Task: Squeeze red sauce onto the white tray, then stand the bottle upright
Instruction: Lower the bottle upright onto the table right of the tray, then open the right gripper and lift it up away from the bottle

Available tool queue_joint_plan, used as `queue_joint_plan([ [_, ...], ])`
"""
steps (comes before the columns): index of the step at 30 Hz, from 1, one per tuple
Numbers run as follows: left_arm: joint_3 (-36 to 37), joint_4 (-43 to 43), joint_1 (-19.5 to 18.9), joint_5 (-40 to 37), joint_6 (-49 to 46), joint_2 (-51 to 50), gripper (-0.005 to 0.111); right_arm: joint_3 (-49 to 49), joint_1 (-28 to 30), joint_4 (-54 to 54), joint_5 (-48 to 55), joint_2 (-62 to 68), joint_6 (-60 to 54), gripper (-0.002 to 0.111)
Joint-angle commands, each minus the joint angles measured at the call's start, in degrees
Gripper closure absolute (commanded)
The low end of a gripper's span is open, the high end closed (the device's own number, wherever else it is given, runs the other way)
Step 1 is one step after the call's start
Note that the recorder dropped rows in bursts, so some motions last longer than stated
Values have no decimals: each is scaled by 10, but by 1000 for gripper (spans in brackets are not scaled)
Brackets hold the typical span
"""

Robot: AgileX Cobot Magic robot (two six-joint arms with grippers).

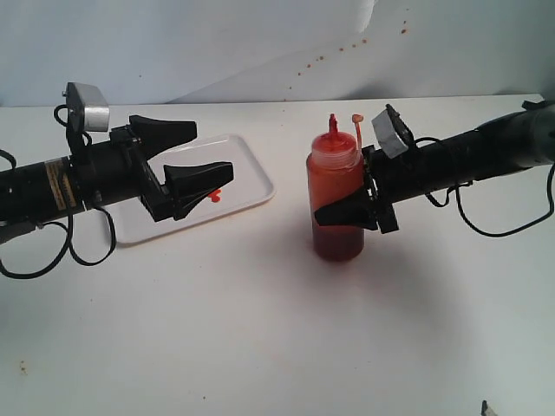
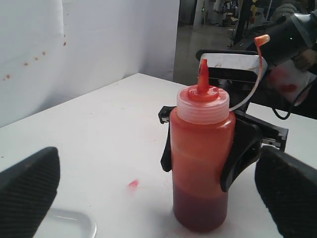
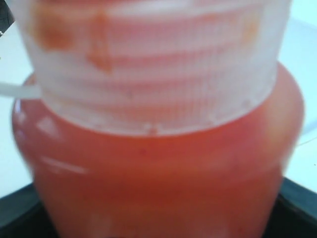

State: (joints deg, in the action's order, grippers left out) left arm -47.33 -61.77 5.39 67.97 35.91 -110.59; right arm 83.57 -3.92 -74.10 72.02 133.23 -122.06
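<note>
The bottle [image 1: 336, 199] stands upright on the white table, nozzle up, its small cap hanging off on its tether. Its lower part is dark red. My right gripper [image 1: 347, 208] is shut on the bottle's body, one finger in front and one behind; the bottle [image 2: 202, 158] shows both fingers hugging it. In the right wrist view the bottle [image 3: 158, 163] fills the picture between my right gripper's [image 3: 156, 215] jaws. My left gripper [image 1: 212, 149] hangs open and empty over the white tray [image 1: 247, 165]. A small blob of red sauce [image 1: 215, 195] lies on the tray.
A corner of the tray's rim [image 2: 81, 220] shows under my left gripper [image 2: 158, 196]. A small red drop [image 2: 132, 184] lies on the table between tray and bottle. Red specks [image 1: 347, 45] dot the back wall. Cables [image 1: 486, 221] trail behind the right arm.
</note>
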Motion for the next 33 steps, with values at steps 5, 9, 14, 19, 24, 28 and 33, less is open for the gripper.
queue_joint_plan([
  [5,-3,8,-1,5,-5,3,2,-10,-2,55,-21,11,44,106],
  [9,-3,8,-1,5,-5,3,2,-10,-2,56,-21,11,41,81],
  [14,-3,8,-1,5,-5,3,2,-10,-2,56,-21,11,35,21],
  [19,-3,8,-1,5,-5,3,2,-9,-2,28,-21,11,41,3],
  [24,-3,8,-1,5,-5,3,2,-9,-1,35,-21,2,44,3],
  [28,-3,8,-1,5,-5,3,2,-9,-1,52,-21,-26,71,3],
  [33,-3,8,-1,5,-5,3,2,-9,-1,75,-21,-66,109,3],
])
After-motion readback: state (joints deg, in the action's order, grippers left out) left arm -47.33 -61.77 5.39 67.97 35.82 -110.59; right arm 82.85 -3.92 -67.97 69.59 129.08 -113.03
